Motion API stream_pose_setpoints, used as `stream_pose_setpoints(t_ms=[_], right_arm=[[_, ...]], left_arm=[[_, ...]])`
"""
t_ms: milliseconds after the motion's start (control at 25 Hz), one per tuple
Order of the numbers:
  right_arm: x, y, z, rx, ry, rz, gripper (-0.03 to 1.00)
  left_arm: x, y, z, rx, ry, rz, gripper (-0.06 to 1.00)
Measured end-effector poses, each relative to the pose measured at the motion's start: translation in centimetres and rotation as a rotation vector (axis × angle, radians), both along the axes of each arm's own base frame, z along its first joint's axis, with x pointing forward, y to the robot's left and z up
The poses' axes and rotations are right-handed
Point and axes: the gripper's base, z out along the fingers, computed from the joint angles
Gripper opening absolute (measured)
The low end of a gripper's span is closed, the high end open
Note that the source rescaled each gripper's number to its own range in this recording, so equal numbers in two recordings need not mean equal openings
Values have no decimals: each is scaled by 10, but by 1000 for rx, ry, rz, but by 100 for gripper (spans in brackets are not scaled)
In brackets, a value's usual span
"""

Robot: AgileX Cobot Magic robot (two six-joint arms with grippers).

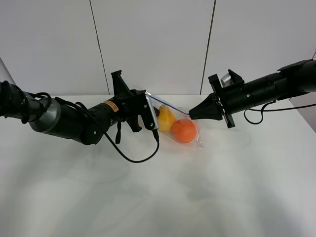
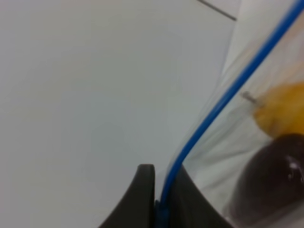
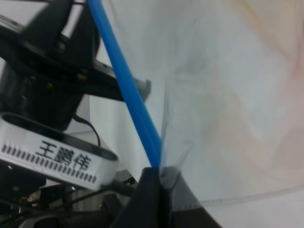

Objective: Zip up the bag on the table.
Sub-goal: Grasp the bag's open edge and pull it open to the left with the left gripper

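Currently noting the table (image 1: 158, 197) spanning the whole scene. Finding the bag (image 1: 174, 122) around its middle, toward the far side, strung between both pincers. Recording the left gripper (image 2: 160, 190) sliding along the blue zipper strip (image 2: 213, 114), jaws closed on it. Recording the right gripper (image 3: 156, 185) pinching the strip's right end likewise. Seeing through the plastic the orange (image 1: 183, 131) nearest, the pear (image 1: 165, 117) left of it, the dark vegetable (image 2: 270, 180) beside the pear.

The bag (image 1: 195, 138) is clear, crinkly plastic with a faint sheen — its zipper strip (image 2: 213, 114) smooth blue plastic. The counter (image 1: 197, 197) is white, smooth, matt. The left hand (image 2: 161, 192) and right hand (image 3: 159, 190) look matt black.
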Motion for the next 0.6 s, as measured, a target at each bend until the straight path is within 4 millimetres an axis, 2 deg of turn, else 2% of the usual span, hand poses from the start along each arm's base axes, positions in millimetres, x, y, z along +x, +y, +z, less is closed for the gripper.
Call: stream_pose_setpoints(t_ms=[120, 360, 600], right_arm=[[0, 0, 0, -4, 2, 1, 0], [0, -1, -1, -18, 5, 5, 0], [-1, -2, -2, -37, 5, 16, 0]], left_arm=[[10, 5, -3, 23, -14, -7, 0], [30, 29, -17, 53, -10, 34, 0], [39, 47, -15, 63, -45, 57, 0]])
